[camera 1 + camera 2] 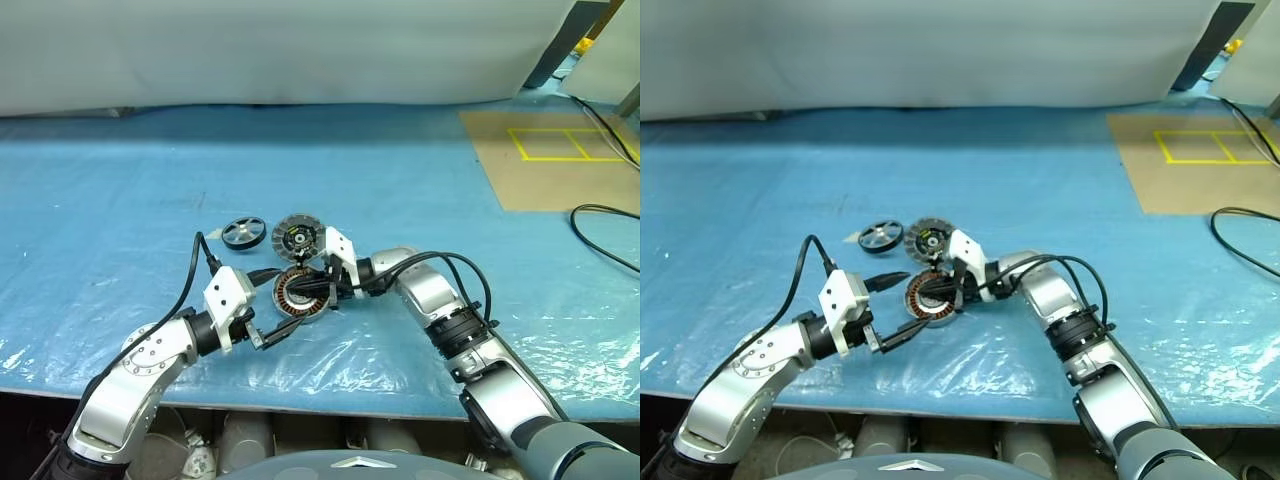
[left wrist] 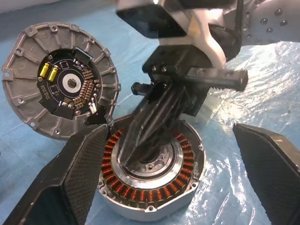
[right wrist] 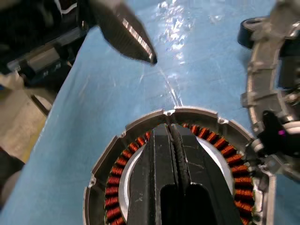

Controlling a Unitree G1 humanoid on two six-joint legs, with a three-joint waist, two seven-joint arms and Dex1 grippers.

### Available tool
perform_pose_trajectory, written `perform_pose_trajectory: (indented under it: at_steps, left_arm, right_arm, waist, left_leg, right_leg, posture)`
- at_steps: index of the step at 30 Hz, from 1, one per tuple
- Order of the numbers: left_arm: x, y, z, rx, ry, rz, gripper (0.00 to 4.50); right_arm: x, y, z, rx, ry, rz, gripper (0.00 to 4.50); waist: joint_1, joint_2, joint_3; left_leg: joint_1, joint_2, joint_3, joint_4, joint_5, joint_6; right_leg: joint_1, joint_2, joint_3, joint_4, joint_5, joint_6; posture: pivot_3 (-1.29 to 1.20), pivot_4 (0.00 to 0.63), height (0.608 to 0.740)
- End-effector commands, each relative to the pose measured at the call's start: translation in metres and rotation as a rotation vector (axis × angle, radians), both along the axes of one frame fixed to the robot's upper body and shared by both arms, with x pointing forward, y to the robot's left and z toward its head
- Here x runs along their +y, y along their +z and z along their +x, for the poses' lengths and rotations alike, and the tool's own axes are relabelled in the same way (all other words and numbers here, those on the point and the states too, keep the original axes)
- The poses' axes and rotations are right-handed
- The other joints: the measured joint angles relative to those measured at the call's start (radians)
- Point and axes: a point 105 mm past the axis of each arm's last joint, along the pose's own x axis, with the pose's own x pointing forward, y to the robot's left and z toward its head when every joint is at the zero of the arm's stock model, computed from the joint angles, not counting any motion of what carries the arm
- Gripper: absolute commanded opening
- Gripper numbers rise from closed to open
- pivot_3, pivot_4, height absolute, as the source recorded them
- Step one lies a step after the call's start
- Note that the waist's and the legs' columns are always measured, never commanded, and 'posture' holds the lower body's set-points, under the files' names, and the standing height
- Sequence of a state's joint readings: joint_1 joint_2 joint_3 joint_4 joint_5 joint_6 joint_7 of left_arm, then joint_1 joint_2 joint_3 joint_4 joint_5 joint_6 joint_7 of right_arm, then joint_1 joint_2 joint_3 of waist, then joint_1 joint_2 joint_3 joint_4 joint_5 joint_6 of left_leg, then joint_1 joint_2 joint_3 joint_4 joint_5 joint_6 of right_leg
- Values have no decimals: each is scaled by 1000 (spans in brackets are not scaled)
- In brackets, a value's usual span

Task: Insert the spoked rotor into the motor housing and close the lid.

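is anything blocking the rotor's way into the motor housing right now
Yes. The right gripper, jaws shut, sits over the motor housing centre, where the spoked rotor must go. The lid lies beside the housing, not over it.

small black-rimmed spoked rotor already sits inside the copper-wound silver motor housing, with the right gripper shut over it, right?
Not quite. The small black-rimmed spoked rotor lies on the blue sheet, apart from the copper-wound silver motor housing, as the left eye view shows. The right gripper is indeed shut over the housing's centre.
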State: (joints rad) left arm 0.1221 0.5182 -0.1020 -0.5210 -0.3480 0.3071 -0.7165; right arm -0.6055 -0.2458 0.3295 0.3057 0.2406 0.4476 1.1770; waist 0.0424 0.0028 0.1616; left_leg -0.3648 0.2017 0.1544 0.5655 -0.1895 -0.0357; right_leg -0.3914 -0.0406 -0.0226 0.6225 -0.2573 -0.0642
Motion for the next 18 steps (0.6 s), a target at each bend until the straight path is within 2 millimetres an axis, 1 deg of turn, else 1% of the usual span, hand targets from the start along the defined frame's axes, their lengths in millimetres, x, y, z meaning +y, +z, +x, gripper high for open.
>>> perform_pose_trajectory:
  at_steps: [1,3,5,7,9,10,11,12,13,14,16,18]
  left_arm:
    - [-4,7,-1,-36,-26,-8,4500]
    - [-4,7,-1,-37,-26,-8,4500]
    - [-4,8,-1,-38,-27,-9,4500]
    - [-4,9,-1,-39,-27,-10,4500]
    - [-4,9,-1,-38,-26,-10,4500]
    - [-4,9,-1,-38,-26,-10,4500]
    - [-4,9,-2,-37,-26,-11,4500]
    - [-4,9,-2,-37,-26,-11,4500]
    - [-4,9,-2,-37,-25,-12,4500]
    - [-4,9,-2,-37,-24,-12,4500]
    - [-3,9,-3,-35,-24,-13,4500]
    - [-3,8,-3,-34,-24,-12,4500]
  right_arm:
    - [6,41,1,28,26,148,35]
    - [5,37,-5,18,53,120,35]
    - [4,21,-12,-10,76,49,35]
    - [1,0,-13,-44,69,-41,35]
    - [-5,-20,-10,-85,52,-139,35]
    - [-8,-30,-9,-111,53,-186,35]
    - [-15,-44,-8,-147,54,-261,35]
    - [-20,-55,-7,-175,58,-313,35]
    - [-22,-58,-9,-175,67,-321,35]
    - [-22,-55,-11,-156,70,-297,35]
    - [-16,-37,-10,-90,53,-190,35]
    - [-12,-21,-9,-62,46,-109,35]
  waist:
    - [0,0,0]
    - [0,0,0]
    - [1,0,0]
    - [3,0,0]
    - [1,0,0]
    - [-1,0,0]
    - [-3,0,0]
    - [-3,0,0]
    - [-2,0,0]
    - [-1,0,0]
    - [5,0,0]
    - [6,0,0]
  left_leg:
    - [-1,0,0,0,0,0]
    - [-2,0,0,-1,0,0]
    - [-2,0,0,-2,0,0]
    - [-3,0,0,-2,0,-1]
    - [-3,0,-1,-2,0,-1]
    - [-3,0,-1,-2,0,-1]
    - [-3,0,0,-2,0,-1]
    - [-2,0,0,-2,0,-1]
    - [1,0,0,-1,0,0]
    - [4,0,0,-1,0,0]
    - [11,-1,0,-1,-2,3]
    - [15,-1,0,-1,-2,4]
  right_leg:
    - [-1,0,0,0,0,0]
    - [-2,0,0,0,0,0]
    - [-2,0,-1,0,0,0]
    - [-2,0,-1,0,0,0]
    - [-3,0,-2,0,0,0]
    - [-3,0,-2,0,0,0]
    - [-3,0,-1,0,0,0]
    - [-1,0,-1,0,0,0]
    - [1,0,-1,0,0,0]
    - [3,0,-1,-1,0,0]
    - [10,-1,0,-1,-1,1]
    - [14,-2,0,-2,-1,2]
  posture:
    - [0,150,740]
    - [0,150,740]
    - [0,150,740]
    - [0,150,740]
    - [0,150,740]
    - [0,150,740]
    - [0,150,740]
    - [0,150,740]
    - [0,150,740]
    - [0,150,740]
    - [0,150,740]
    - [0,150,740]
